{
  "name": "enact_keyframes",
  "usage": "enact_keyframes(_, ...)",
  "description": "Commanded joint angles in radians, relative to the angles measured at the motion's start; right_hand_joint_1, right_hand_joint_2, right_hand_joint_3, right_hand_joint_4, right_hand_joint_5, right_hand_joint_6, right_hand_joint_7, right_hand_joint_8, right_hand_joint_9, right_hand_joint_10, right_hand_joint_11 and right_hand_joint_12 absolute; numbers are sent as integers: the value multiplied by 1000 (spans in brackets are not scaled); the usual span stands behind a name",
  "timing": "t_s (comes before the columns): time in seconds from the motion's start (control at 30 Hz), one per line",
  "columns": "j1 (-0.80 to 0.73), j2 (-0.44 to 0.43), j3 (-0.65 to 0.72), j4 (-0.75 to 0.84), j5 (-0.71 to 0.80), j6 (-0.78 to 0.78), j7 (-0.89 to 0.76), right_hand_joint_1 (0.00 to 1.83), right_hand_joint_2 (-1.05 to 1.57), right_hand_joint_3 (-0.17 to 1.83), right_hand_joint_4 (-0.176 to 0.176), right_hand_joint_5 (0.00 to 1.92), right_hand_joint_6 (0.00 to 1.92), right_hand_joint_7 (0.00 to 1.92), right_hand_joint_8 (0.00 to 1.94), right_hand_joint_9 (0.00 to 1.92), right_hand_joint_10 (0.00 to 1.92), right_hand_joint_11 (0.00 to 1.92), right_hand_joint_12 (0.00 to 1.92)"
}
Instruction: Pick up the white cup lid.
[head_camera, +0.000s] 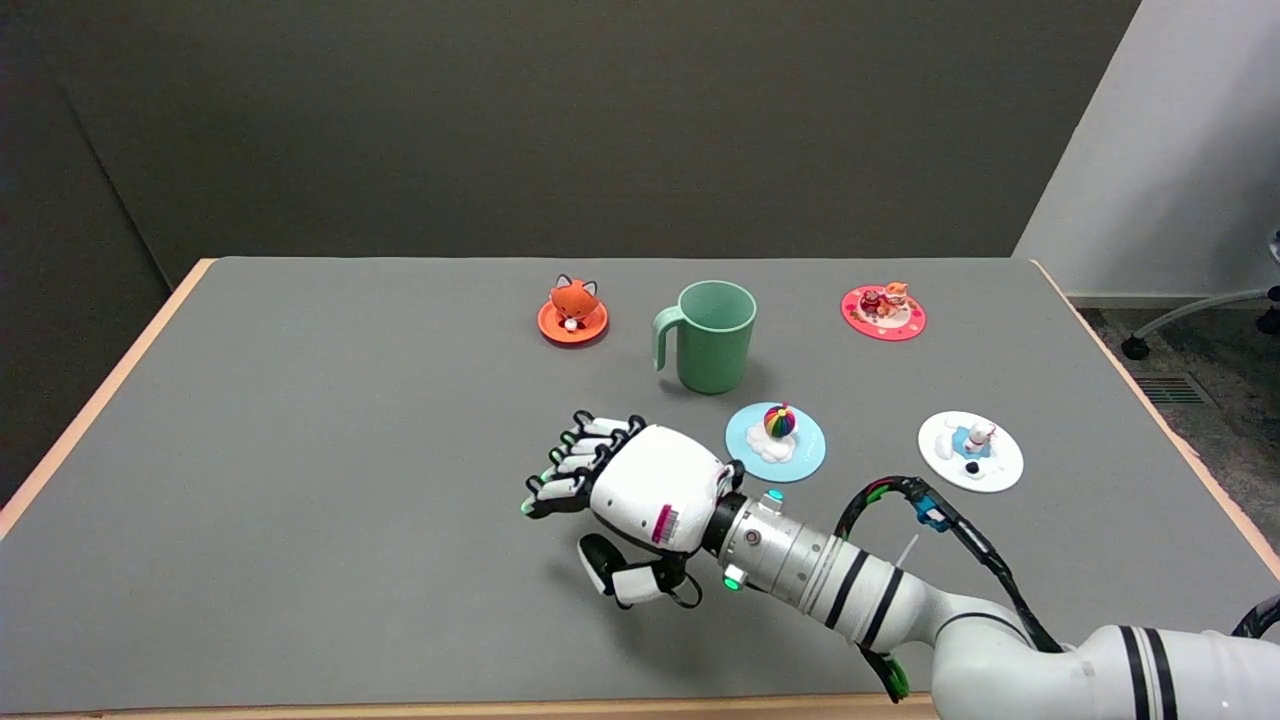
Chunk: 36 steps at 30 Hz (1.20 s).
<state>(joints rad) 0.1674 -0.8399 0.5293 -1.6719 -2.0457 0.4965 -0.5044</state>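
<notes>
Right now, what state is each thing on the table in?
White lid: flat on the table, untouched.
Blue lid: flat, beside the wrist.
Red lid: flat.
Orange lid: flat.
Mug: upright, uncovered.
Robot hand: above the table, holding nothing, fingers apart.

The right arm is white with black bands, a silver wrist, green lights, looping black cable, and a white-and-black hand.
</notes>
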Motion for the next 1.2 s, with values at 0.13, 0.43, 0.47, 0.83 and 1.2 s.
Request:
enact_keyframes(0.13,-119,-7,164,10,72,87,-12,853,818,985,121,720,232,716,172,616,163,412,473)
enact_keyframes(0.43,-177,-2,237,19,91,176,-48,876,825,974,129,734,229,726,172,675,179,429,622)
enact_keyframes(0.47,-178,-2,234,20,109,192,-63,878,825,974,128,734,229,726,172,678,180,428,629)
enact_keyframes(0.83,-202,13,228,24,214,365,-112,882,893,858,137,752,212,761,200,774,209,451,810)
enact_keyframes(1.2,-222,21,231,33,310,490,-142,912,817,966,150,772,215,797,171,809,207,470,853)
